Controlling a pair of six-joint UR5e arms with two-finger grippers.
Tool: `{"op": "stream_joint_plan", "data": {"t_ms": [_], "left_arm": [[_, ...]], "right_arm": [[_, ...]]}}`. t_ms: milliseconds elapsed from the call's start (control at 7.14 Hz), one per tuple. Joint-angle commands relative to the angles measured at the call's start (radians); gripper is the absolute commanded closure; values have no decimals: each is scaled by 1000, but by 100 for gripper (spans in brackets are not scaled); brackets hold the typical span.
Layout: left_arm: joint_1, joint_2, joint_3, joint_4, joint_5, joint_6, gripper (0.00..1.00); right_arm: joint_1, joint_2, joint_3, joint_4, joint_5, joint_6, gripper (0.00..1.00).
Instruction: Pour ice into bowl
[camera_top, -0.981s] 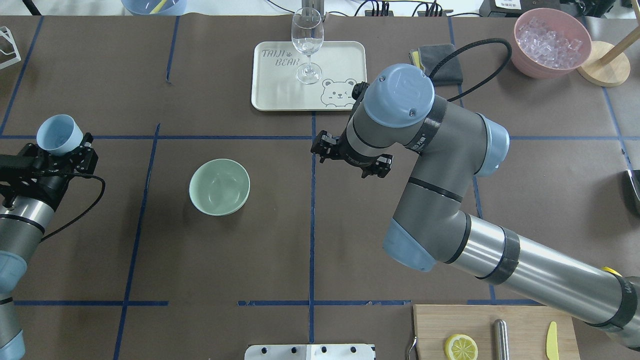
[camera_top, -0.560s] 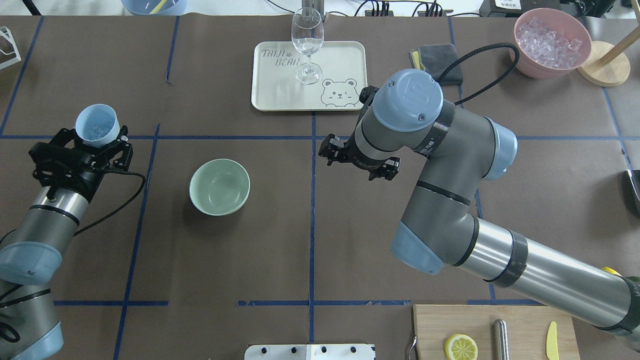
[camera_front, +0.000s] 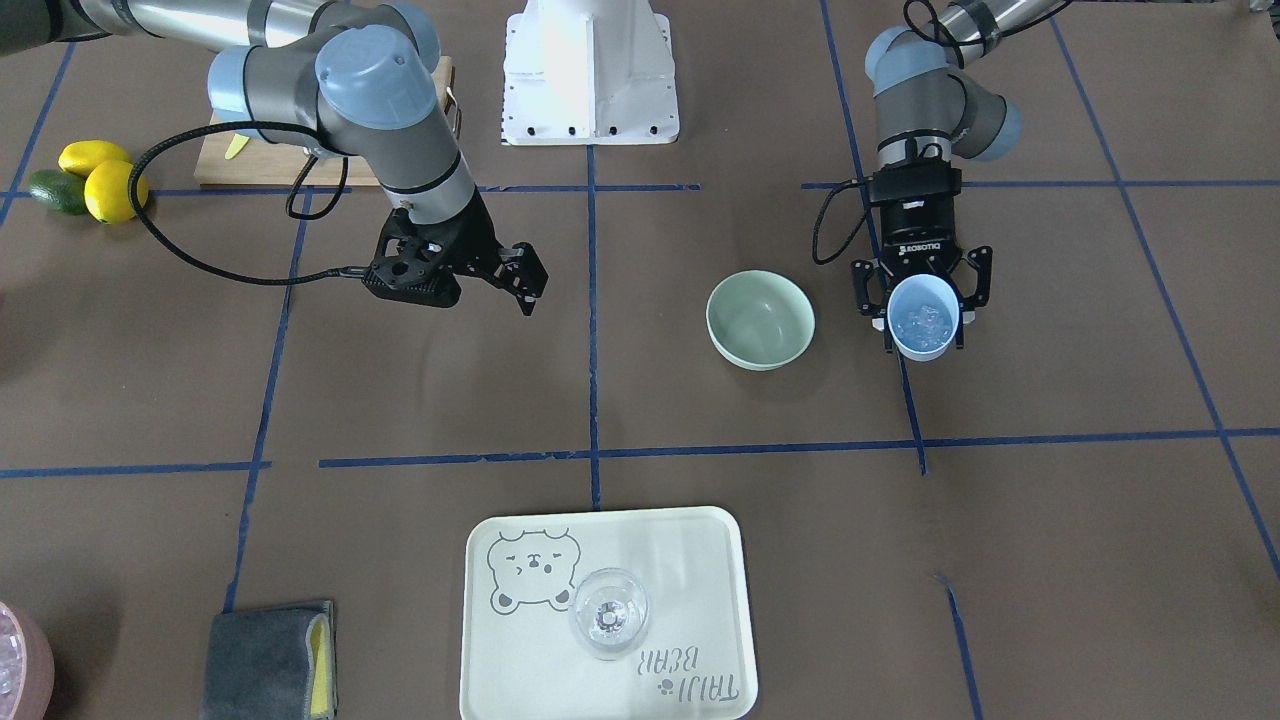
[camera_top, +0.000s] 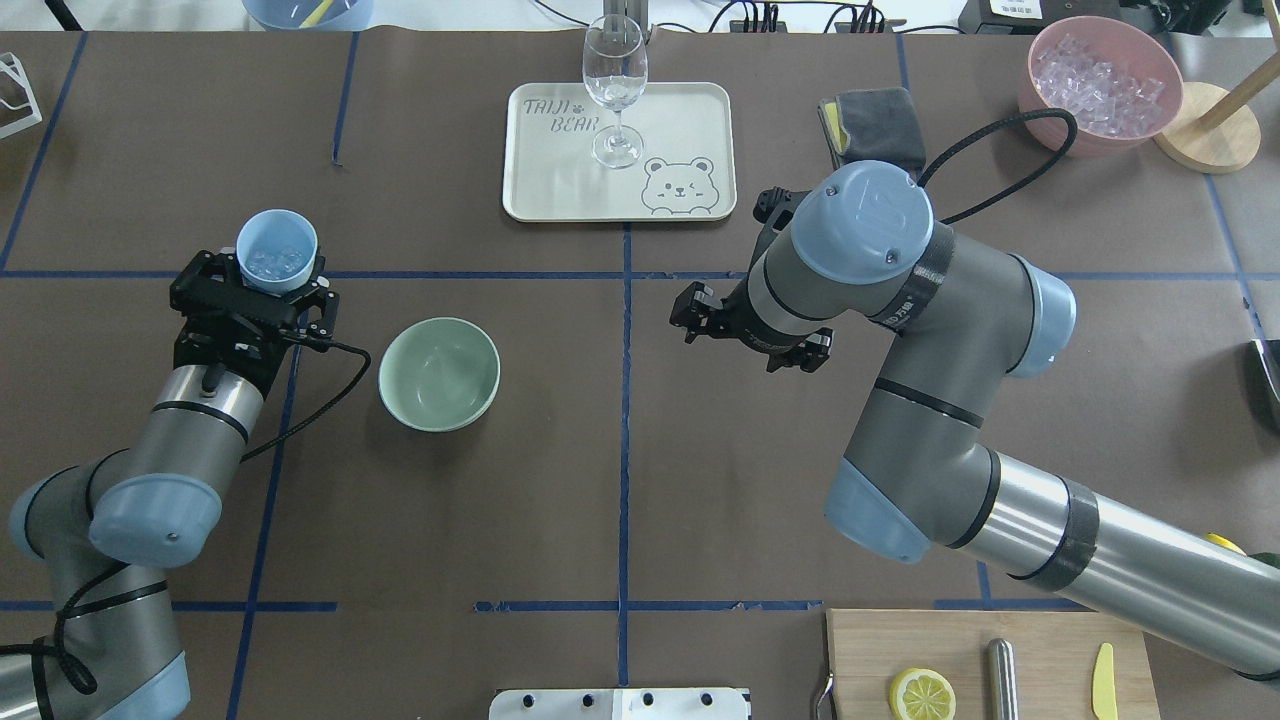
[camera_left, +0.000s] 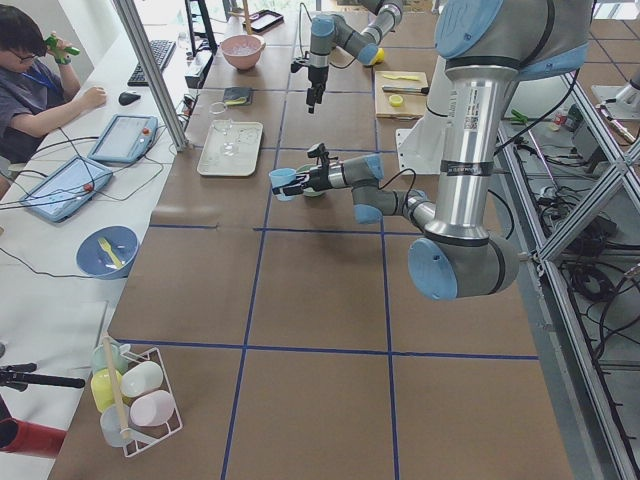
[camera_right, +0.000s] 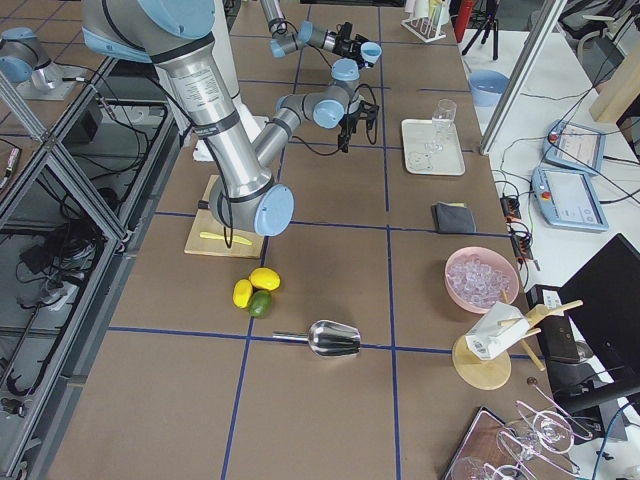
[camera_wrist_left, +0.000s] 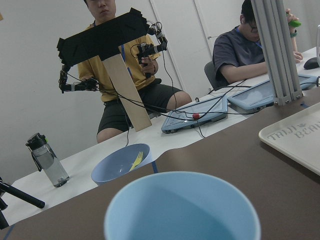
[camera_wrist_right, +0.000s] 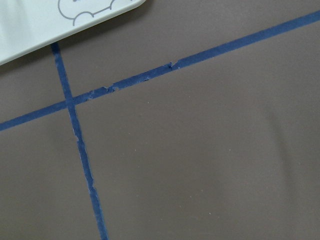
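Observation:
A small blue cup (camera_top: 277, 250) with the ice (camera_top: 271, 264) in it stays upright and off the table, my left gripper (camera_top: 262, 290) shut on it. The front view shows the clear cubes of ice (camera_front: 925, 320) low in the cup (camera_front: 922, 318). The pale green bowl (camera_top: 438, 373) stands empty just to the right of the cup; in the front view the bowl (camera_front: 760, 320) is at the cup's left. In the left wrist view only the cup's rim (camera_wrist_left: 182, 210) shows. My right gripper (camera_top: 743, 340) hangs open over bare table, holding nothing.
A cream tray (camera_top: 560, 190) with a wine glass (camera_top: 614, 90) lies at the back centre. At back right are a grey cloth (camera_top: 878, 120) and a pink container of ice (camera_top: 1098, 85). A cutting board (camera_top: 1000, 665) with a lemon slice is at front right. People sit beyond the table's far side.
My left arm has swung right with the cup, from the table's left edge to close beside the bowl. My right arm has drawn back to the right, away from the bowl.

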Motion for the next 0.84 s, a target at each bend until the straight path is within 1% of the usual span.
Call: {"op": "stream_joint_plan", "data": {"t_ms": [0,140,280,560,700], "left_arm": [[66,-49,-4,191,150,131,100],[99,-49,-2,197,213,193,100],[123,-49,2,198,219,268,100],[157,-51,7,200,285,455,100],[160,-51,7,198,288,548,100]], "right_arm": [[-1,-5,9,4,-1,0,0],[-4,-2,9,10,-2,0,0],[-4,3,9,10,-2,1,0],[-4,7,9,12,-2,1,0],[-4,7,9,10,-2,1,0]]}}
